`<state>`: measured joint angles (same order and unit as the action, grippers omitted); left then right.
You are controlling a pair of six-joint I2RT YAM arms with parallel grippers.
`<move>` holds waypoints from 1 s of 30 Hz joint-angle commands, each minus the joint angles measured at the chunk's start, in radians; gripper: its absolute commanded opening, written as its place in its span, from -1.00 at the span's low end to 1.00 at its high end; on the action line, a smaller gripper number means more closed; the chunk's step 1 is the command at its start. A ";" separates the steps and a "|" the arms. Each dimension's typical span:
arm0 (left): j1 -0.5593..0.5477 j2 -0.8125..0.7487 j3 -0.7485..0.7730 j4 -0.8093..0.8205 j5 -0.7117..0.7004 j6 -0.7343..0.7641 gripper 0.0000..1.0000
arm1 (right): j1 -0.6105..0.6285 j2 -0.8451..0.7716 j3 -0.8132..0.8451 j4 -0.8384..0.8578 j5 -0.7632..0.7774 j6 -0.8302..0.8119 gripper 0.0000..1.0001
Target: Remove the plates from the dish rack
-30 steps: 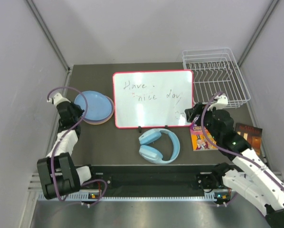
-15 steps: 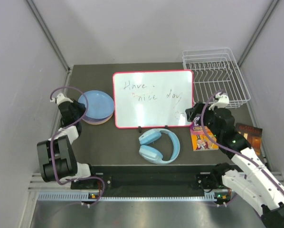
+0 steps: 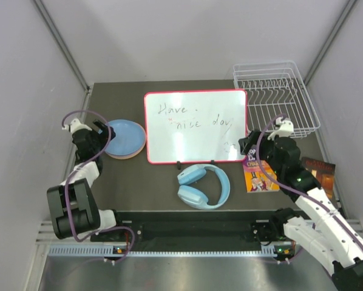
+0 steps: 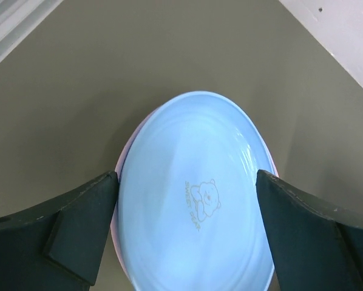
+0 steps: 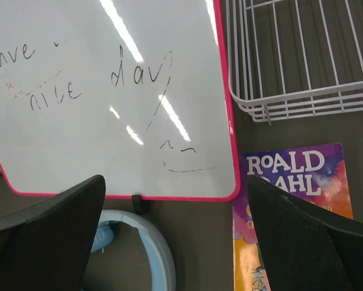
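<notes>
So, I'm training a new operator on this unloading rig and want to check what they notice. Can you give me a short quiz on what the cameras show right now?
1. True or false: the dish rack holds a plate.
2. Which plate tops the stack? A pink, B light blue, C yellow-orange.
3. In the top view, what lies just below the whiteboard?

Key: 1 false. 2 B, the light blue plate. 3 the headphones.
</notes>
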<state>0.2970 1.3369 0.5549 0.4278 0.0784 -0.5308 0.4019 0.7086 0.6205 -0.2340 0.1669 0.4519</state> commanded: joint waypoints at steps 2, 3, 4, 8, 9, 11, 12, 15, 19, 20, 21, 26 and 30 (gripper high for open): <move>0.005 -0.106 0.091 -0.081 0.105 0.035 0.98 | -0.032 0.008 0.019 -0.001 0.031 -0.070 1.00; 0.007 -0.119 0.099 -0.078 0.162 0.046 0.98 | -0.046 0.009 0.021 0.001 0.037 -0.079 0.99; 0.005 -0.133 0.099 -0.055 0.211 0.075 0.98 | -0.051 0.012 0.021 0.001 0.045 -0.105 0.99; 0.007 -0.198 0.123 -0.075 0.360 0.074 0.98 | -0.092 0.037 0.024 0.007 0.056 -0.145 0.99; 0.007 -0.206 0.141 -0.093 0.363 0.074 0.98 | -0.109 0.048 0.024 0.009 0.054 -0.151 0.99; 0.007 -0.222 0.152 -0.139 0.338 0.092 0.98 | -0.124 0.055 0.022 0.012 0.040 -0.160 0.99; 0.007 -0.226 0.163 -0.159 0.325 0.101 0.98 | -0.138 0.060 0.022 0.015 0.034 -0.163 0.99; 0.005 -0.237 0.175 -0.219 0.288 0.123 0.98 | -0.156 0.066 0.012 0.024 0.008 -0.162 0.99; 0.005 -0.234 0.183 -0.242 0.279 0.117 0.98 | -0.170 0.061 -0.001 0.027 -0.009 -0.157 0.99; 0.007 -0.235 0.185 -0.242 0.294 0.115 0.98 | -0.172 0.058 -0.004 0.028 -0.007 -0.159 0.99; 0.005 -0.237 0.192 -0.238 0.316 0.114 0.98 | -0.176 0.054 -0.005 0.028 -0.007 -0.162 0.99; -0.002 -0.266 0.192 -0.124 0.599 0.091 0.98 | -0.204 0.051 -0.050 0.105 0.069 -0.208 1.00; -0.056 -0.320 0.149 -0.086 0.597 0.135 0.98 | -0.212 0.086 -0.111 0.223 0.173 -0.264 0.99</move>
<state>0.2832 1.0927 0.7044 0.2276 0.5846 -0.4358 0.2081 0.7738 0.5541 -0.1593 0.2302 0.2607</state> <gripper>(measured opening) 0.987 0.996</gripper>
